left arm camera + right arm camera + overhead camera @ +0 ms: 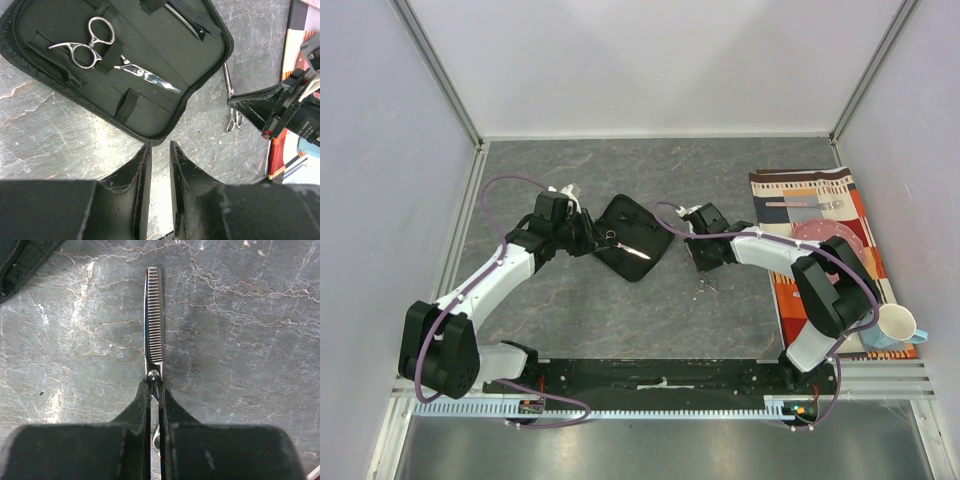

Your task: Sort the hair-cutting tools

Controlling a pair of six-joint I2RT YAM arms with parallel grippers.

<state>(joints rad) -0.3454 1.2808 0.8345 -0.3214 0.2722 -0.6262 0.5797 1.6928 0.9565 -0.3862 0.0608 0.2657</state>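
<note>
An open black pouch [632, 238] lies at mid table. In the left wrist view it [150, 60] holds silver ring-handled scissors [100, 50] under elastic straps and a thin black clip [192, 20] at its top edge. My left gripper [160, 145] is just short of the pouch's near edge, its jaws slightly parted and empty. My right gripper [155, 385] is shut on silver thinning scissors [154, 315] at the pivot, with the toothed blade pointing away, low over the table. That pair also shows in the top view [705, 286] and the left wrist view [231, 107].
A striped placemat [830, 270] lies along the right wall with a fork and knife [800, 203], a pink plate [832, 232] and a cup [898, 322] at its near corner. Grey walls close in the table on three sides.
</note>
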